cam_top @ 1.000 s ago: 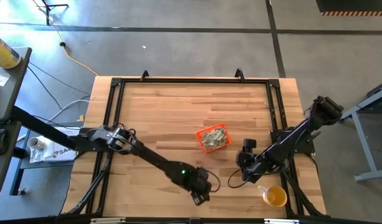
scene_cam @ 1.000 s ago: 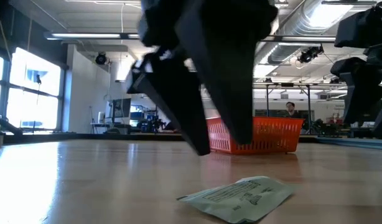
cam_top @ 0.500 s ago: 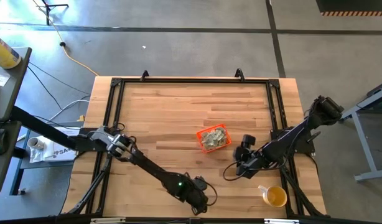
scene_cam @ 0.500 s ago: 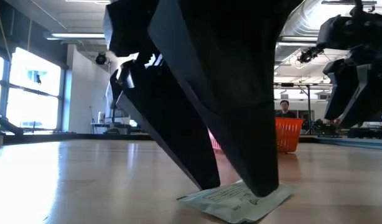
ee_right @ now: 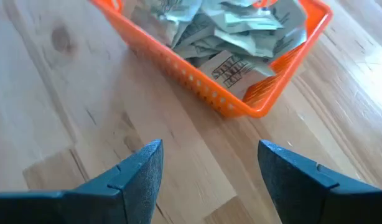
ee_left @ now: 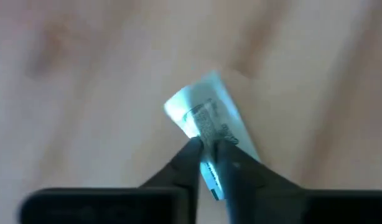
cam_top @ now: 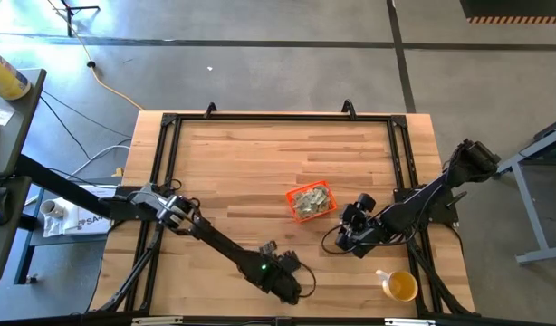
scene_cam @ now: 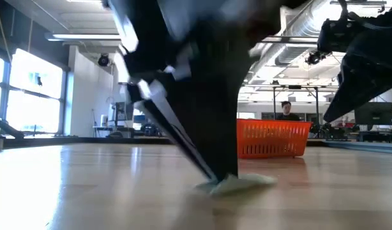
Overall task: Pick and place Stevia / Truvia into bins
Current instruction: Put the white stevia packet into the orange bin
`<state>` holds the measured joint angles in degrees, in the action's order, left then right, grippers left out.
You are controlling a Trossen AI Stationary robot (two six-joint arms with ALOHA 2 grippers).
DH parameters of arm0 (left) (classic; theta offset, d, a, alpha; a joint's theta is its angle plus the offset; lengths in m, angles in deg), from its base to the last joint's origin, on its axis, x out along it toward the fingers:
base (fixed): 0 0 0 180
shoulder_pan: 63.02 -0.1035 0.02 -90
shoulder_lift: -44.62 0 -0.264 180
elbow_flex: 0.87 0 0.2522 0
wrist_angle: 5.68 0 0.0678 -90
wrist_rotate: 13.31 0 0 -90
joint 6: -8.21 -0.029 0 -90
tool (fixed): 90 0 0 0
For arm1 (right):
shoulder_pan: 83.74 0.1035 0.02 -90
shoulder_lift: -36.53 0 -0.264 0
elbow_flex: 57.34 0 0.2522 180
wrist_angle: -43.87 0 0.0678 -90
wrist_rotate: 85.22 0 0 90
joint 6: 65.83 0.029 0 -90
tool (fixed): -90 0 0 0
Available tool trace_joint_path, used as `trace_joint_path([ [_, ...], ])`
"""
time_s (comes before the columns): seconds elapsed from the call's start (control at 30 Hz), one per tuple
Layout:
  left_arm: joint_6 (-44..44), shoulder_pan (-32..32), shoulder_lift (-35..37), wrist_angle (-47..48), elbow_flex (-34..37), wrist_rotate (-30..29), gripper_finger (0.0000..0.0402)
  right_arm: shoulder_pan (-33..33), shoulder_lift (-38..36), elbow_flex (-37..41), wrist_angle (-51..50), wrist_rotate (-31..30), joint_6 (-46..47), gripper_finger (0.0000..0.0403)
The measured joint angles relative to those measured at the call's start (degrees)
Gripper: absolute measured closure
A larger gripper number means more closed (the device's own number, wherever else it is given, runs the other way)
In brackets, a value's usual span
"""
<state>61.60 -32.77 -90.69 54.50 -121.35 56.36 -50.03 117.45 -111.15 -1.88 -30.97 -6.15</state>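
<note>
Down at the near edge of the pale wooden slatted table (cam_top: 260, 163), left gripper (ee_left: 208, 155) pinched onto a small flat pale green and white paper packet (ee_left: 208, 121), fingers nearly together with the paper caught between the tips. Pinched at one end, so most of the packet sticks out beyond the fingertips (a grip on the edge, probably because a flat packet offers nothing else to bite on). In the low view, packet (scene_cam: 237, 184) right at the tabletop under the dark fingers; touching the wood or just clear of it, hard to tell. Judged as the grasp step: closed on the packet, lift and carry to the bin not yet done.

Small shallow bright-orange plastic bin (cam_top: 311, 201) near the middle of the table, well apart from the held packet, already heaped with crumpled packets (ee_right: 241, 31) of the same kind. Placed centrally, within reach of both arms, it seems.

Right gripper (ee_right: 209, 180) spread wide and empty, hovering just beside the bin's near corner (ee_right: 256, 109), tilted toward it (likely waiting out of the other arm's path, or parked after a drop; impossible to say which). Yellow-and-white cup (cam_top: 400, 286) off by the table's near right corner, clear of the work.
</note>
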Motion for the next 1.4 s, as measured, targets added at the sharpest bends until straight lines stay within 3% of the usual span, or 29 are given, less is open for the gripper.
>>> trace_joint_path([
  [0.17, -3.1, -1.8, -0.1, 4.0, 0.1, -6.4, 0.0381, 0.0, 0.0, 0.0, 0.1, -4.5, 2.3, 0.0151],
  [0.27, -4.6, -3.3, 0.3, 7.9, 0.2, -7.4, 0.0381, -0.6, 0.0, 0.0, 0.3, -8.7, 2.4, 0.0151],
  [0.47, -8.7, -7.2, 4.1, 17.3, -1.3, -2.9, 0.0377, -3.2, 0.0, 0.0, -0.1, -9.5, 1.9, 0.0151],
  [0.8, -18.2, -18.6, 16.3, 18.2, -2.2, -2.6, 0.0382, -4.7, -3.2, -0.1, -5.1, -12.8, -2.5, 0.0151],
  [1.07, -30.1, -30.0, 15.3, 0.3, -2.4, 13.7, 0.0377, -4.9, -8.9, 0.8, -16.9, -11.4, -2.8, 0.0151],
  [1.4, -32.4, -34.8, 9.9, -1.6, -2.3, 28.0, 0.0369, -5.2, -16.3, 8.6, -17.3, -7.0, 0.1, 0.0151],
])
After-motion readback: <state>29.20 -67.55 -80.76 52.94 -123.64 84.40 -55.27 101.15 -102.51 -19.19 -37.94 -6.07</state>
